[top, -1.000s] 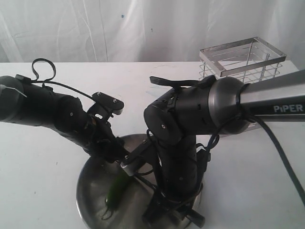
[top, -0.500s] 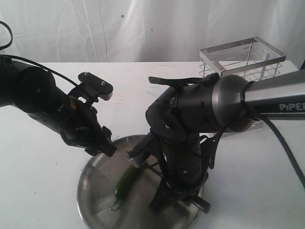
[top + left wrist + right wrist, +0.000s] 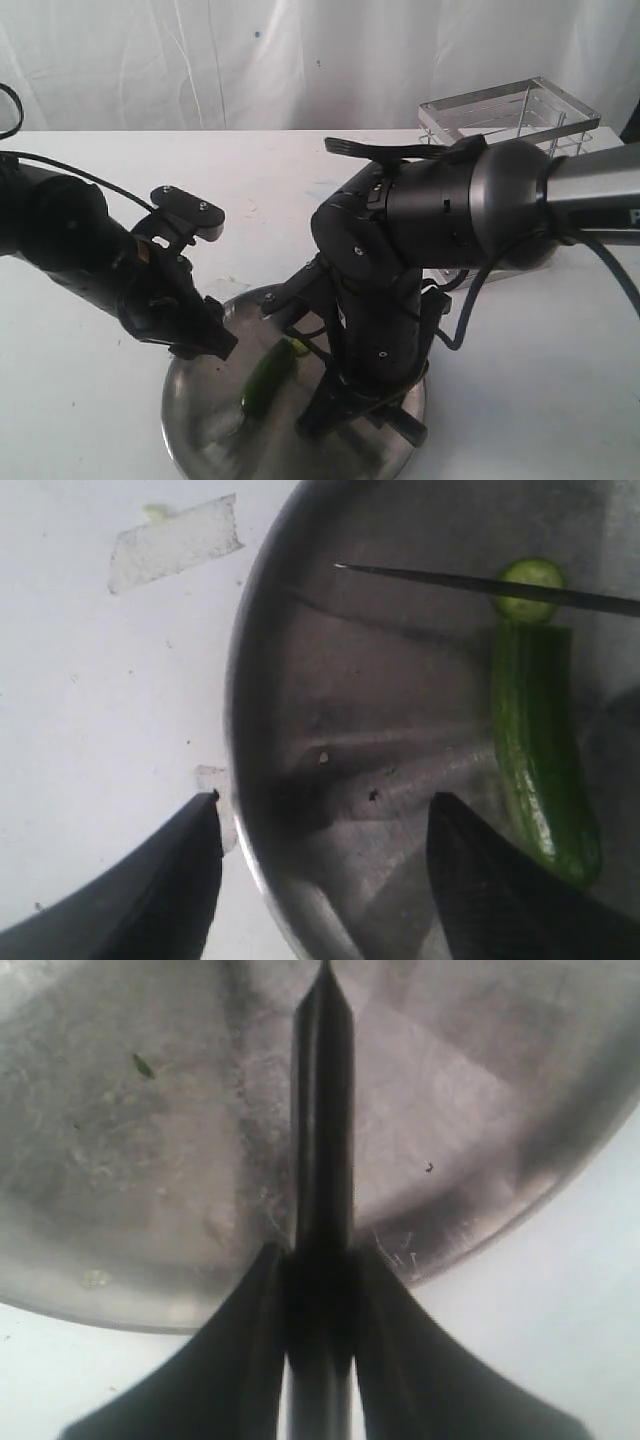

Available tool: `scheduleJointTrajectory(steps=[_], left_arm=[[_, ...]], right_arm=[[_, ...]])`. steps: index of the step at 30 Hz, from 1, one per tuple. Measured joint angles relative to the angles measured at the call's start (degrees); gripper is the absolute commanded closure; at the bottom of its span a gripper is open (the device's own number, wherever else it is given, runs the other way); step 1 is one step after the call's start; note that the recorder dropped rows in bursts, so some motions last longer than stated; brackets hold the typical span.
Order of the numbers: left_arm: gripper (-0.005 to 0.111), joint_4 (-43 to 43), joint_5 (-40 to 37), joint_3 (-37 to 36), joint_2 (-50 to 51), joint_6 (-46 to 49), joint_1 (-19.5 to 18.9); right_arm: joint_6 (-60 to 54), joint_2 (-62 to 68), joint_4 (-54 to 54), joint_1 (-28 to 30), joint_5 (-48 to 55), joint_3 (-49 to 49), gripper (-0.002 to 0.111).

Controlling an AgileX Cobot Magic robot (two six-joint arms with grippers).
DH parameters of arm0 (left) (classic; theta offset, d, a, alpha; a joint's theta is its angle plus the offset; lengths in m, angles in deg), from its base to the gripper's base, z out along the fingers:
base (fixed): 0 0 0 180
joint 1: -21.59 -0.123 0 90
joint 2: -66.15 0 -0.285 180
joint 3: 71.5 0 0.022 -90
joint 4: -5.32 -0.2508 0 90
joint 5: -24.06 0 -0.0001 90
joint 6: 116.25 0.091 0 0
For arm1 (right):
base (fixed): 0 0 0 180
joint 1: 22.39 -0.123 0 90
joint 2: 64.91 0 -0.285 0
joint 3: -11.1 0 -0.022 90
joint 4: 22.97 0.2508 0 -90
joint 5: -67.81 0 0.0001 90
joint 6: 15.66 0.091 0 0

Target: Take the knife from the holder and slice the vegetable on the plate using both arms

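Observation:
The plate (image 3: 190,440) of dull steel lies at the table's front. On it lies the green vegetable (image 3: 268,378), with a cut round slice (image 3: 530,580) at one end of the vegetable (image 3: 540,750). The knife (image 3: 450,580) has its thin dark blade across that slice. My right gripper (image 3: 320,1260) is shut on the knife (image 3: 322,1110), its point out over the plate (image 3: 150,1160). My left gripper (image 3: 325,800) is open over the plate's rim (image 3: 245,820), beside the vegetable and holding nothing. In the exterior view it (image 3: 205,340) hangs at the plate's left edge. The wire holder (image 3: 510,110) stands at the back right.
The right arm's bulky joint (image 3: 430,230) hangs over the right half of the plate and hides it. Bits of tape (image 3: 175,545) are stuck on the white table beside the plate. A white curtain (image 3: 300,60) closes off the back.
My left gripper drew back from the vegetable to the plate's left edge. The vegetable shifted slightly toward the right arm. The right arm turned a little over the plate.

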Motion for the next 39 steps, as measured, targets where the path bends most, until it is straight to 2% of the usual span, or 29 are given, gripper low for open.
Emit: scheduleJointTrajectory(steps=[12, 20, 32, 36, 39], left_arm=[[0.044, 3.8, 7.44, -1.92, 1.47, -0.1, 7.46], [0.044, 7.12, 9.78, -1.81, 6.62, -0.62, 8.02], [0.044, 5.57, 11.34, -1.81, 8.69, -0.42, 8.02], [0.044, 4.98, 9.26, -1.92, 7.21, 0.11, 8.02], [0.044, 1.87, 6.74, -1.93, 2.03, 0.11, 7.47]], right_arm=[[0.0, 0.0, 0.14, 0.0, 1.14, 0.81, 0.108], [0.0, 0.0, -3.66, 0.0, 7.86, 0.81, 0.108], [0.0, 0.0, -5.32, 0.0, 11.83, 0.81, 0.108], [1.31, -1.69, -7.04, 0.0, 8.45, 0.94, 0.108], [2.17, -5.16, -5.51, 0.0, 4.21, 0.94, 0.108]])
